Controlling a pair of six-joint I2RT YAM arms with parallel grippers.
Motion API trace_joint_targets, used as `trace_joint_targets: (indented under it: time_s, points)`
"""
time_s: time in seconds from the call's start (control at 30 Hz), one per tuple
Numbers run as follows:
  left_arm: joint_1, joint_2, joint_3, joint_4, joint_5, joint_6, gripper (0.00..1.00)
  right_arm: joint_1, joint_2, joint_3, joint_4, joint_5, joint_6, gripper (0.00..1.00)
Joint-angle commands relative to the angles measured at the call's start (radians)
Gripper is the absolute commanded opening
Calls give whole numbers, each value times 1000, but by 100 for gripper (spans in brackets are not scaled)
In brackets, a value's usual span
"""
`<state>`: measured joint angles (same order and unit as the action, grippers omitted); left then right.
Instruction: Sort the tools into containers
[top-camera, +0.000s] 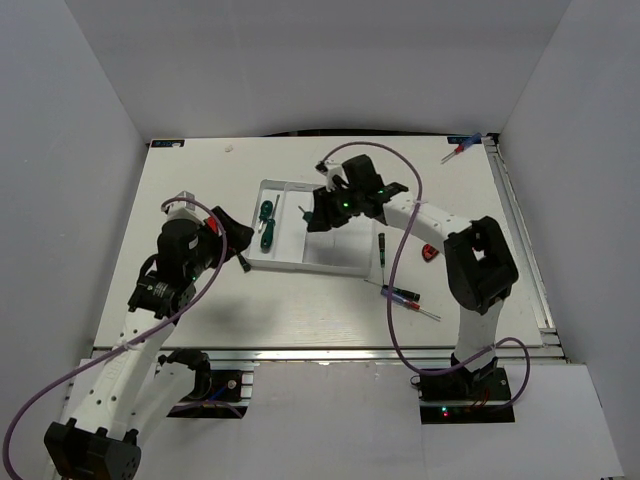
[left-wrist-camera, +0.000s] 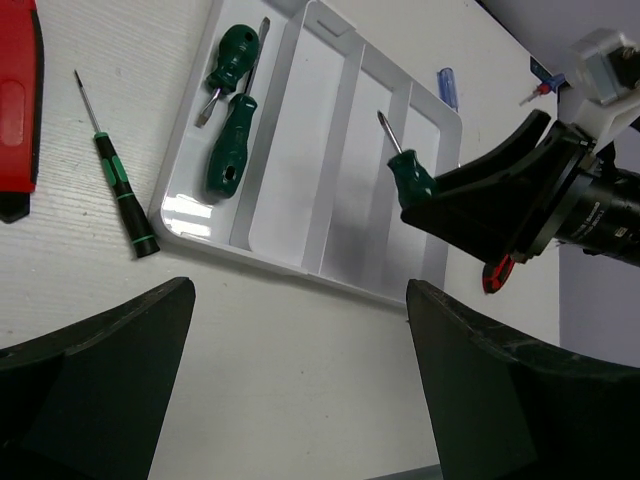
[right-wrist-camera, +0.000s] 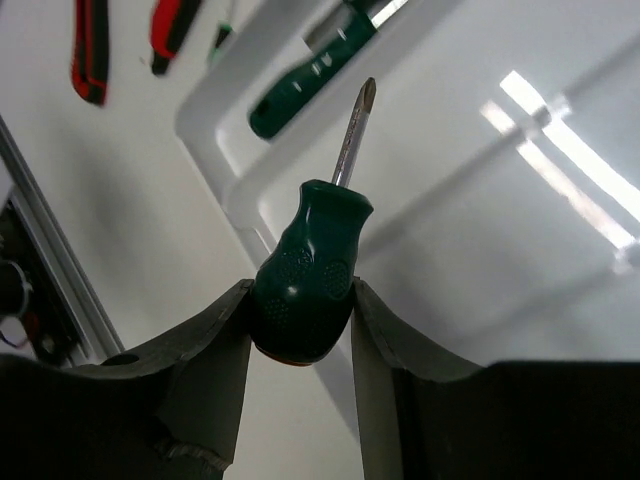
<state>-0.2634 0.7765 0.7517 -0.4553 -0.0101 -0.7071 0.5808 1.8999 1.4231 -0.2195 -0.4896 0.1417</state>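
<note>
The step in hand looks like a drop-off: the right gripper (right-wrist-camera: 300, 300) has its jaws pinching the fat handle of a stubby green Phillips screwdriver (right-wrist-camera: 312, 245), shaft pointing away from the wrist, and holds it in the air above the white tray (left-wrist-camera: 300, 170). From the left wrist view it hangs over the tray's middle-to-far compartments, though exactly which 1 of the 4 I cannot tell. The end compartment on the left arm's side already holds 2 green-handled screwdrivers, a larger one (left-wrist-camera: 228, 148) and a smaller one (left-wrist-camera: 235, 55), lying roughly lengthwise; the other 3 compartments look bare. The left gripper (left-wrist-camera: 300, 290) hovers just off the tray's near edge with its jaws spread and nothing between them. Unsorted tools lie on the table: a thin green-and-black precision driver (left-wrist-camera: 120, 190) just beside the tray, a red-and-black tool (left-wrist-camera: 15, 100) further out, and a blue-handled driver (left-wrist-camera: 447, 88) beyond the far rim. If the sorting goes by colour, the next move calls for carrying the stubby driver across to the green compartment, aligning it with the compartment's length, lowering it close to the floor, then parting the jaws.
</note>
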Motion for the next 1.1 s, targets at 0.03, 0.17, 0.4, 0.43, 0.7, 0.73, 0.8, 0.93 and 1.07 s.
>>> trace_joint_targets:
  time_s: [0.03, 0.17, 0.4, 0.43, 0.7, 0.73, 0.8, 0.93, 1.07]
  points:
    - [4, -46, 6, -29, -40, -12, 98, 94, 54, 187, 141, 173, 229, 0]
    - [4, -63, 17, -62, -62, -8, 98, 171, 161, 276, 140, 270, 298, 0]
    - [4, -100, 41, -131, -105, 9, 98, 252, 286, 375, 187, 399, 368, 4]
    - [4, -112, 37, -138, -108, 8, 98, 258, 297, 384, 206, 413, 369, 5]
    - [4, -135, 24, -158, -122, 0, 98, 266, 350, 395, 262, 454, 369, 28]
    - [4, -134, 26, -158, -122, 3, 98, 266, 350, 392, 262, 454, 371, 33]
    - [4, -132, 26, -160, -123, 1, 98, 266, 349, 381, 262, 451, 374, 39]
    - [4, -129, 28, -158, -129, 1, 98, 272, 349, 366, 269, 442, 369, 57]
    - [4, -117, 37, -158, -129, 4, 98, 278, 347, 366, 273, 444, 355, 60]
